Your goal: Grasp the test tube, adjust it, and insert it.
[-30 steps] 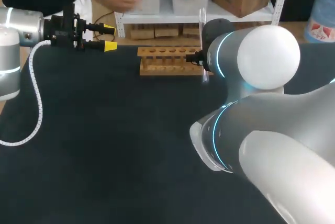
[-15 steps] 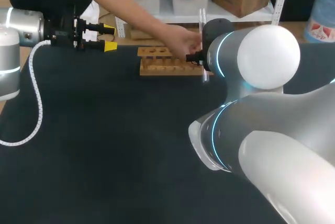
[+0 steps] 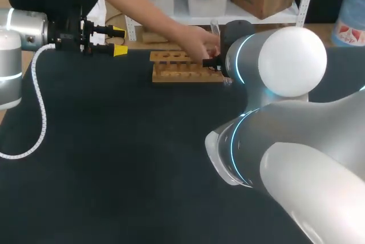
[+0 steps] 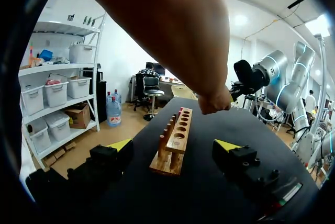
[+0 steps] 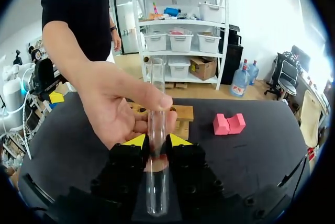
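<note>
In the head view, a dark matte bench [image 3: 114, 153] is seen carrying a pale wooden rack [image 3: 185, 67], drilled with a row of round holes, near its far edge. The left arm's fingers [image 3: 120, 51], black with yellow tips, are held near the bench's far left edge, spread apart with nothing between them. A person's hand [image 3: 199, 44] is stretched over the rack, just beside a slim clear glass test tube [image 3: 215, 27] that stands roughly upright at the wrist of the glossy grey right arm [image 3: 285, 61]. In the left wrist view, the rack is seen ahead of the parted fingers, with the hand over its far end. In the right wrist view, the right arm's fingers [image 5: 137, 141] are clamped on the smooth tube from both sides, and its upper part is touched by the hand. A pink notched block [image 5: 229, 123] is seen on the bench beside the rack.
</note>
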{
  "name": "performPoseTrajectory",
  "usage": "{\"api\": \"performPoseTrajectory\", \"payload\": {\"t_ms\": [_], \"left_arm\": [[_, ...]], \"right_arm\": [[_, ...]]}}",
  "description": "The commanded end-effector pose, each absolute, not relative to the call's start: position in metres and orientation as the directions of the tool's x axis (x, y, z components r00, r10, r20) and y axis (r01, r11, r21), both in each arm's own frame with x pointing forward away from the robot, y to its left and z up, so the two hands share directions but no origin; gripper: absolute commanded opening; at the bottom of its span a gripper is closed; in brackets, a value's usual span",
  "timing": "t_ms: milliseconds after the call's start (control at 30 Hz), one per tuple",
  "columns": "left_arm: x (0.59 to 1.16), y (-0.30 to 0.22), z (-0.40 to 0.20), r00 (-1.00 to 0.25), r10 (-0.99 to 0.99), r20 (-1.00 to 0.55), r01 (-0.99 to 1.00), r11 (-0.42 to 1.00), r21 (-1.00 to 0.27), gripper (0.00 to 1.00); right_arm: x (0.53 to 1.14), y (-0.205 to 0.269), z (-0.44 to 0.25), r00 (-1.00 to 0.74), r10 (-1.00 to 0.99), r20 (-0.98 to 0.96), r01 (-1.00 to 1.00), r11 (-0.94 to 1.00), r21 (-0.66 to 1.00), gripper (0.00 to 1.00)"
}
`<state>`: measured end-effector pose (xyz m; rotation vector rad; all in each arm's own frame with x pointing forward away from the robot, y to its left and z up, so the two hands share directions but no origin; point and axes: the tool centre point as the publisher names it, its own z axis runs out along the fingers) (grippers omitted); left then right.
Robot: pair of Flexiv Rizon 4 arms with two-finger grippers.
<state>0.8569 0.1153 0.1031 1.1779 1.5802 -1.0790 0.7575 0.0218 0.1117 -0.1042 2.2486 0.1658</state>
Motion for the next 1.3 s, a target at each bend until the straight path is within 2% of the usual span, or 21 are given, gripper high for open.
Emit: {"api": "performPoseTrajectory", "payload": {"t_ms": [33,600,1300], "left_arm": [[0.856,0.116,0.102,-0.176,0.224,-0.959,0.974,0.180,-0.137,1.00],[0.856,0.116,0.102,-0.176,0.224,-0.959,0.974,0.180,-0.137,1.00],[0.856,0.116,0.102,-0.176,0.224,-0.959,0.974,0.180,-0.137,1.00]], "right_arm": [[0.756,0.022,0.113,-0.631,-0.018,-0.776,-0.131,0.988,0.083,0.00],[0.756,0.022,0.113,-0.631,-0.018,-0.776,-0.131,0.988,0.083,0.00],[0.802,0.034,0.075,-0.699,-0.059,-0.713,-0.160,0.984,0.076,0.00]]}}
